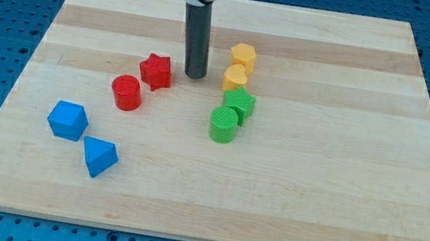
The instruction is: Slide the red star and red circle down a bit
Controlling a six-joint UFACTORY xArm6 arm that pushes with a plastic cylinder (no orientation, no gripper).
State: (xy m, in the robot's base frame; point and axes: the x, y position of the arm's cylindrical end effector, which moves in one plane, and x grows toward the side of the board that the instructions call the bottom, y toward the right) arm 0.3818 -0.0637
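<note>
The red star [156,71] lies left of the board's middle, and the red circle [126,92] sits just below and to its left, almost touching it. My tip [194,76] rests on the board just right of the red star, a small gap away, between the star and the yellow blocks. The dark rod rises straight up from it to the view's top.
A yellow hexagon [243,56] and a yellow block [236,78] stand right of my tip, with a green star [240,104] and a green circle [223,125] below them. A blue block [68,120] and a blue triangle [99,156] lie at lower left on the wooden board [341,203].
</note>
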